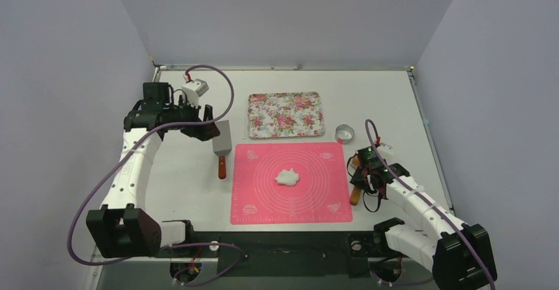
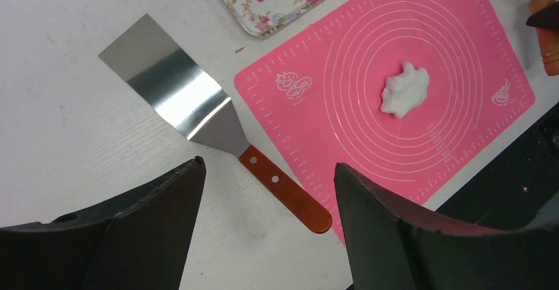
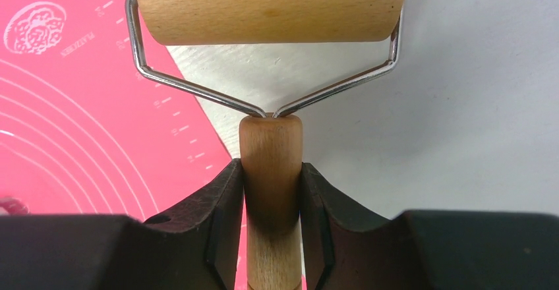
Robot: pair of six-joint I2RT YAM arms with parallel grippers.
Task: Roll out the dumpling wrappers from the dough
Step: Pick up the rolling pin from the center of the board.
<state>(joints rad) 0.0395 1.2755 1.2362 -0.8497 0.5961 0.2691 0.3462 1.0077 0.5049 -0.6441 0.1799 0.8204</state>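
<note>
The dough (image 1: pixel 287 177) (image 2: pixel 404 89) is a small ragged white lump in the middle of the pink mat (image 1: pixel 264 201) (image 2: pixel 310 112) (image 3: pixel 59 118). No dumpling wrappers are in view. My right gripper (image 1: pixel 361 175) (image 3: pixel 271 171) is at the mat's right edge, shut on the wooden handle of a rolling pin (image 3: pixel 270 6) (image 1: pixel 356 192); the roller barrel lies ahead of the fingers over the white table. My left gripper (image 1: pixel 209 122) (image 2: pixel 268 165) hangs open above the table left of the mat, holding nothing, with a spatula below it.
A metal spatula (image 1: pixel 223 146) (image 2: pixel 178 92) with a red-brown handle lies just left of the mat. A floral tray (image 1: pixel 286 114) (image 2: pixel 264 6) sits behind the mat. A metal ring cutter (image 1: pixel 344 132) stands to the tray's right. Grey walls enclose the table.
</note>
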